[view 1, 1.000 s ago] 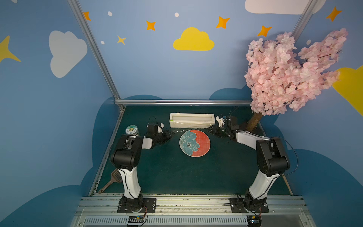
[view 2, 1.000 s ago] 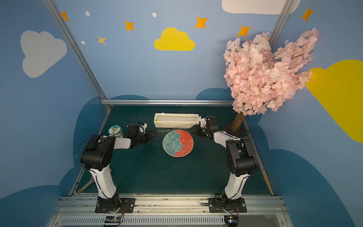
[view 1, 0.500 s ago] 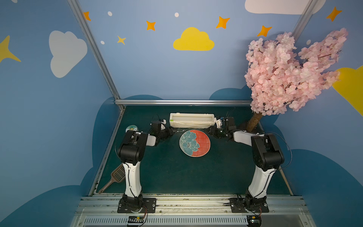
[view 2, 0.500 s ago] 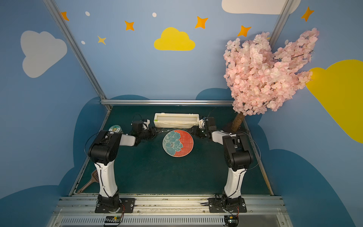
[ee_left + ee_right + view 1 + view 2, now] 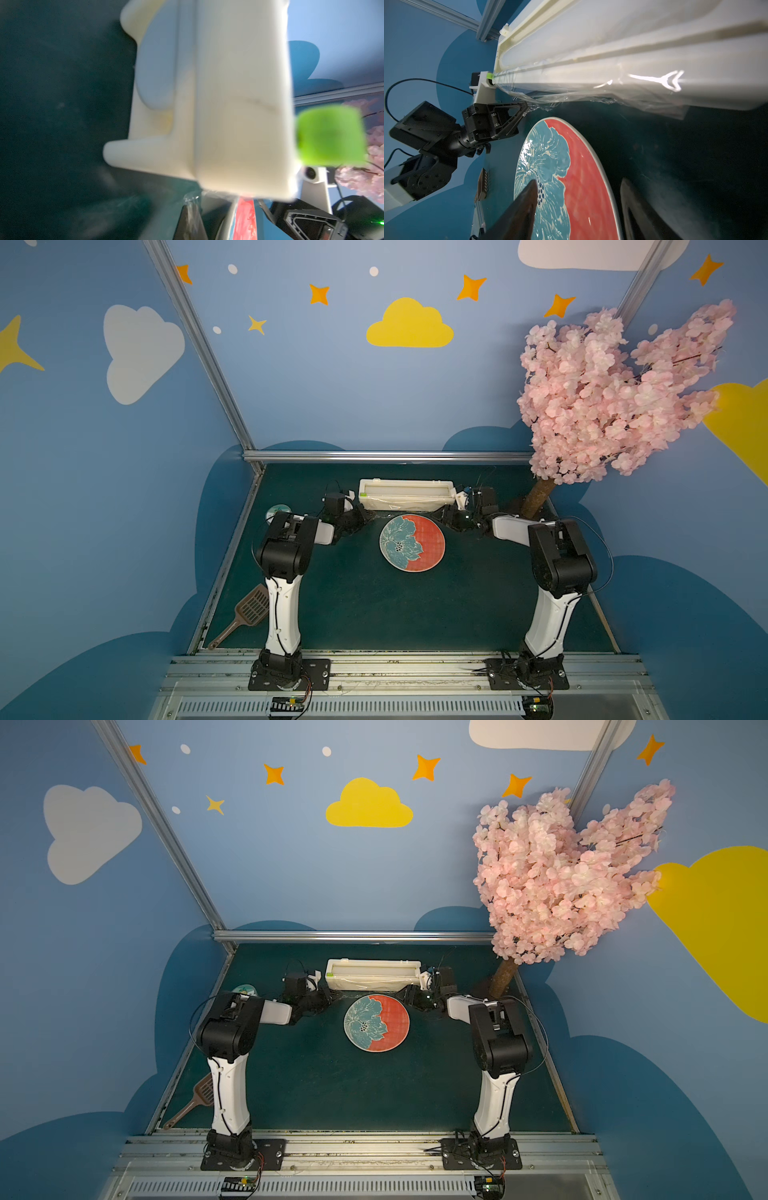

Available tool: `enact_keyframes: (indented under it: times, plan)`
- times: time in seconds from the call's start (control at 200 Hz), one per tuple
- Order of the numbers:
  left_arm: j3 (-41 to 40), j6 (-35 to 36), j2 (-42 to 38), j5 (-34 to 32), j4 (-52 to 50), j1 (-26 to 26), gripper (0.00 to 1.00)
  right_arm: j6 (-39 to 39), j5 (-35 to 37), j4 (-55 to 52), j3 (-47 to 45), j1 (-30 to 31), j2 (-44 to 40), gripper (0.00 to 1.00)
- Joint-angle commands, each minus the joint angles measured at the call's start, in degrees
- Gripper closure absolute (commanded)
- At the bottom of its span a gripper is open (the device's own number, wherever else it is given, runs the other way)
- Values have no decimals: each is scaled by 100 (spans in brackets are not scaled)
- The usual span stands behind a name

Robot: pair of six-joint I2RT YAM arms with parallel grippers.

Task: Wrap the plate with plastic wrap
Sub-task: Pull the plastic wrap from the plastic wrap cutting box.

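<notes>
left gripper (image 5: pixel 526 106) clamped on the plastic wrap (image 5: pixel 571 94) corner, at the dispenser box (image 5: pixel 405 493) lip. right gripper (image 5: pixel 441 517) jaws apart, empty, near the film's other end. film edge runs gripper to gripper. plate (image 5: pixel 412 543) between them, base-ward, uncovered.

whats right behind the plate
The cream wrap box sits just behind the plate, toward the back wall. Plastic wrap hangs off the box's near edge. Whatever lies under the box is covered.
</notes>
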Motion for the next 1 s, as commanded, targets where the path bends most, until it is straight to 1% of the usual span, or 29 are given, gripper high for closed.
enact_keyframes:
  times: [0.0, 0.1, 0.18, 0.335, 0.43, 0.576, 0.856, 0.991]
  plan:
    - [35, -838, -362, 306, 455, -69, 97, 267, -216, 357, 161, -140, 238, 28]
    - [131, -1154, -549, 400, 635, -169, 97, 445, -190, 560, 184, -146, 328, 23]
    - [171, -1249, -725, 401, 620, -240, 97, 641, -162, 793, 155, -120, 392, 21]
    - [99, -1521, -1068, 372, 617, -294, 97, 1256, -255, 1377, 74, -99, 618, 19]
    - [9, -1698, -1281, 345, 713, -304, 97, 1708, -312, 2010, -92, -98, 690, 18]
    - [7, -1792, -1528, 314, 715, -329, 97, 2092, -362, 2476, -103, -90, 799, 18]
    - [137, -1892, -1550, 335, 737, -414, 97, 2536, -268, 2889, -136, 10, 920, 17]
    - [136, -1925, -1497, 344, 803, -431, 97, 3050, -209, 3641, -198, 84, 1072, 16]
